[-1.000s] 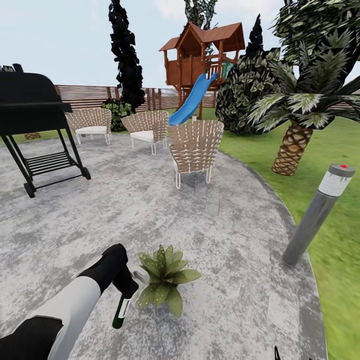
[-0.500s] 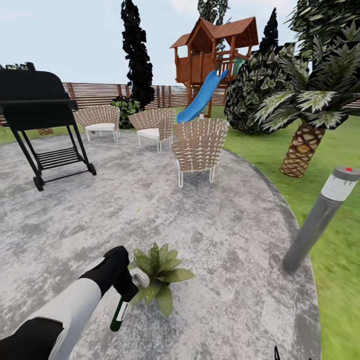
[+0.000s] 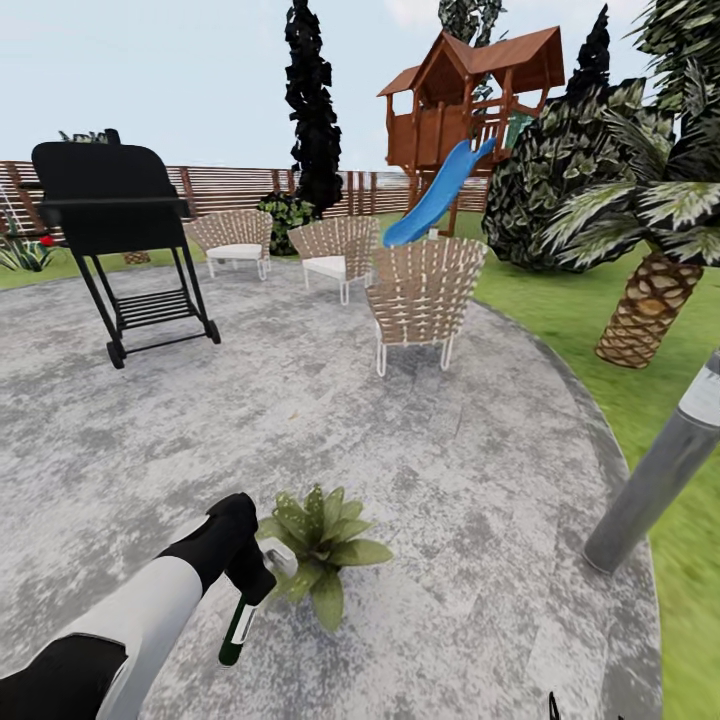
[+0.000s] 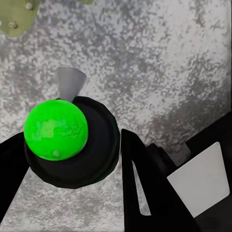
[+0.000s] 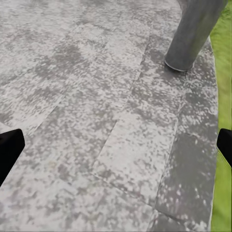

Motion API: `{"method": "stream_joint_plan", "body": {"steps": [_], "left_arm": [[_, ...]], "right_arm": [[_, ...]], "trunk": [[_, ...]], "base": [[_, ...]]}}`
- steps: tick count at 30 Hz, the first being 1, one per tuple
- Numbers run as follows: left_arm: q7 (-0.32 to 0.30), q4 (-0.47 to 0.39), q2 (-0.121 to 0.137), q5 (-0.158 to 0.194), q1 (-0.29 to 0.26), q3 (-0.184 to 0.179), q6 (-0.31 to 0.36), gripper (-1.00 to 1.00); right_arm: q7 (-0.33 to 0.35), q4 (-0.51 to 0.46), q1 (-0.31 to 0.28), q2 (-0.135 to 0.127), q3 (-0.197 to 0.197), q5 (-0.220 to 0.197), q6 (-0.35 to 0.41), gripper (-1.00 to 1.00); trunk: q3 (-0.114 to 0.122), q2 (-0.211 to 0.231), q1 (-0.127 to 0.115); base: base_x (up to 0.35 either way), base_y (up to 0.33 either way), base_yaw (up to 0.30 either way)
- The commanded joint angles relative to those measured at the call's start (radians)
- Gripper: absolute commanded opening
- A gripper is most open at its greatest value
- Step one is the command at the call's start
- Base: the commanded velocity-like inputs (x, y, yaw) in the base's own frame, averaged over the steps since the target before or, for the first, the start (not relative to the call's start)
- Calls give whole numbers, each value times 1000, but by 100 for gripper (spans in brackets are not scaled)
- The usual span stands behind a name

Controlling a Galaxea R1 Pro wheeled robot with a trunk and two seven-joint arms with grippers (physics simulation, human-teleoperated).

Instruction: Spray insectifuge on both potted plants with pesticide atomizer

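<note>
Left hand (image 3: 250, 580) spraying at a potted plant (image 3: 320, 545)

It grips the pesticide atomizer (image 3: 238, 625) low left of frame, beside the leaves; right hand's (image 5: 116, 145) fingers spread wide over paving.

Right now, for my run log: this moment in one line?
phase: spraying | left gripper: shut on pesticide atomizer | target: potted plant beside nozzle, on patio | right gripper: open, empty

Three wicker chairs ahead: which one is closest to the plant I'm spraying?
The wicker chair with its back turned to the camera, at the patio's right side. It stands nearest the potted plant; the other two sit farther back, showing white cushions.
</note>
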Motion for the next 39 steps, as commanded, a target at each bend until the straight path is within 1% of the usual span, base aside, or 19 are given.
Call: {"method": "stream_joint_plan", "body": {"steps": [1, 6, 12, 17, 21, 25, 28, 29, 30, 31, 33, 35, 36, 38, 39], "left_arm": [[-10, -2, 0, -10, 0, -1, 5, -100], [-10, -2, 0, -10, 0, -1, 5, -100], [-10, -6, 4, -9, -6, 0, 5, -100], [-10, -8, 1, -10, -6, -1, 5, -100], [-10, -6, 4, -9, -5, -1, 5, -100], [-16, -7, 5, -8, -15, 0, 4, -100], [-80, -5, 2, -14, -58, -13, 2, -100], [-132, -3, 4, -27, -83, -37, 1, -100], [-167, -2, 5, -39, -96, -58, 2, -100], [-218, -2, 8, -61, -109, -85, 2, -100], [-285, -3, 11, -95, -118, -107, -1, -100], [-314, -5, 14, -117, -119, -115, -3, -100], [-319, -5, 18, -122, -120, -116, -3, -100], [-326, -6, 40, -126, -120, -116, -4, -100], [-328, -7, 57, -127, -119, -115, -4, -100]], "right_arm": [[-7, 1, -1, 0, -4, 10, -2, 100], [-7, 1, -1, 0, -4, 11, -2, 100], [-7, 1, -1, 1, -4, 11, -2, 100], [-7, 1, -1, 1, -4, 11, -2, 100], [-7, 1, -1, 1, -4, 11, -2, 100], [-7, 1, -1, 1, -4, 11, -1, 100], [-7, 1, -1, 1, -4, 11, -2, 100], [-7, 1, -1, 1, -4, 11, -2, 100], [-7, 1, -1, 1, -4, 11, -2, 100], [-7, 1, -1, 1, -4, 11, -2, 100], [-7, 1, -1, 1, -4, 11, -2, 100], [-7, 1, -1, 1, -4, 11, -2, 100], [-7, 1, -1, 1, -4, 11, -2, 100], [-7, 1, -1, 1, -4, 10, -2, 100], [-7, 1, -1, 1, -4, 11, -2, 100]], "trunk": [[-1, 0, 0], [-1, 0, 0], [-1, 0, 0], [-1, 0, 0], [-1, 0, 0], [-1, 0, 0], [-1, 0, 0], [-1, 0, 0], [-1, 0, 0], [-1, 0, 0], [-1, 0, 0], [-1, 0, 0], [-1, 0, 0], [-1, 0, 0], [-1, 0, 0]], "base": [[170, -232, 4], [170, -232, 62], [145, -241, 259], [130, -245, 258], [-32, -211, 63], [-6, -10, 1], [-1, -1, 0], [0, 0, 0], [0, 0, 0], [0, 0, 0], [0, 0, 0], [0, 0, 0], [0, 0, 0], [0, 0, 0], [0, 0, 0]]}}
